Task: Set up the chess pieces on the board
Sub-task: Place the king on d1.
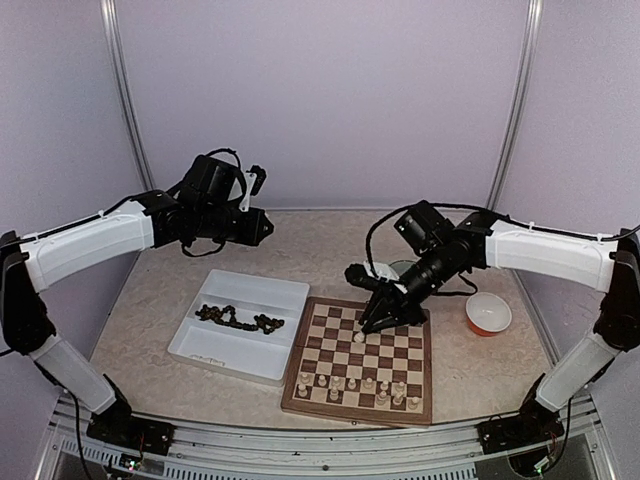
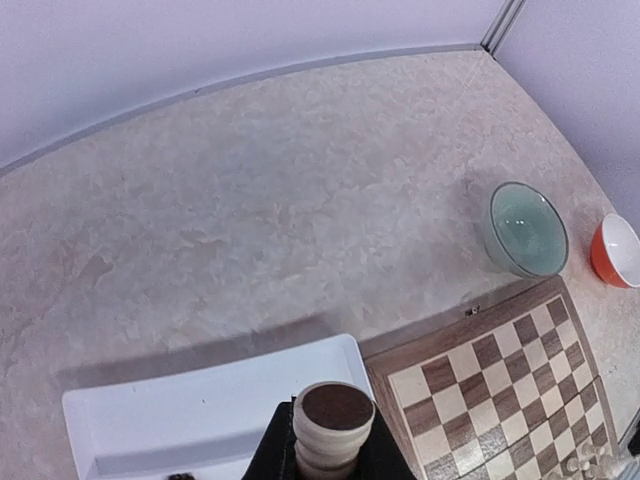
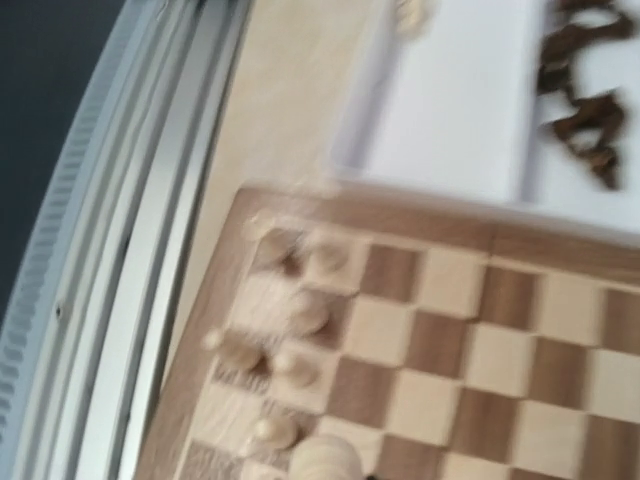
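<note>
Left tool (image 2: 330, 462) on cream piece (image 2: 333, 420) — right tool (image 1: 368, 326) on pale piece (image 1: 358, 337), over board (image 1: 402, 352)

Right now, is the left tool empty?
No: in the left wrist view the left tool is shut on a cream piece, its dark round base facing the camera.

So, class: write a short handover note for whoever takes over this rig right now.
Left jaws: shut on a cream piece, held high near the tray.
Right jaws: shut, apparently on another cream piece, well above the board.
Done: several cream pieces stand on the board's near two rows.
To do: place the held ones, then the dark pieces lying in the tray.
</note>
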Robot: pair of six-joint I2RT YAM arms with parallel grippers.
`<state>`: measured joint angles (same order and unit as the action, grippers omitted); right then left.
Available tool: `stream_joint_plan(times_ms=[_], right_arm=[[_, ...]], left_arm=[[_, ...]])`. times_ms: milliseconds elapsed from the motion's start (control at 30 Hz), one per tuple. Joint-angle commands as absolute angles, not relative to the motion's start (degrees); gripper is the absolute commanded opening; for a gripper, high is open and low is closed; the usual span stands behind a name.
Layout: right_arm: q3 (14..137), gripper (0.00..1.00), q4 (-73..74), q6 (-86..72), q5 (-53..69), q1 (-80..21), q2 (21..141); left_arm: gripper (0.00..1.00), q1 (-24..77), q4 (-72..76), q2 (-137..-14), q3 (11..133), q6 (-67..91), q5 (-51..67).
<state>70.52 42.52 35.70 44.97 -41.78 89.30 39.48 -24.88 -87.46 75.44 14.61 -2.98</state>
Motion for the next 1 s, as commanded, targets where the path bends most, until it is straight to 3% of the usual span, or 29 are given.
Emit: stream_joint_plan(times_ms=[0,267,633,967], right_arm=[[67.4,0.0,41.0,39.8,34.8,-49.0,86.2],[62.6,0.0,37.6,41.3,26.8,-59.8,86.7],[60.4,0.0,33.3,41.6,23.2,-64.1,91.4],[61.2,0.0,34.0,41.8,21.8,-65.4,94.4]], left_arm=[[0.0,37.0,-17.2,-91.6,75.8,8.9,-0.8],[0.0,36.4,-9.5,-94.8,72.5,9.8,4.1],[0.0,34.2,-15.5,-97.9,83.6,8.8,7.7],[0.0,27.9,-8.0,-95.1,74.6,13.0,13.5]])
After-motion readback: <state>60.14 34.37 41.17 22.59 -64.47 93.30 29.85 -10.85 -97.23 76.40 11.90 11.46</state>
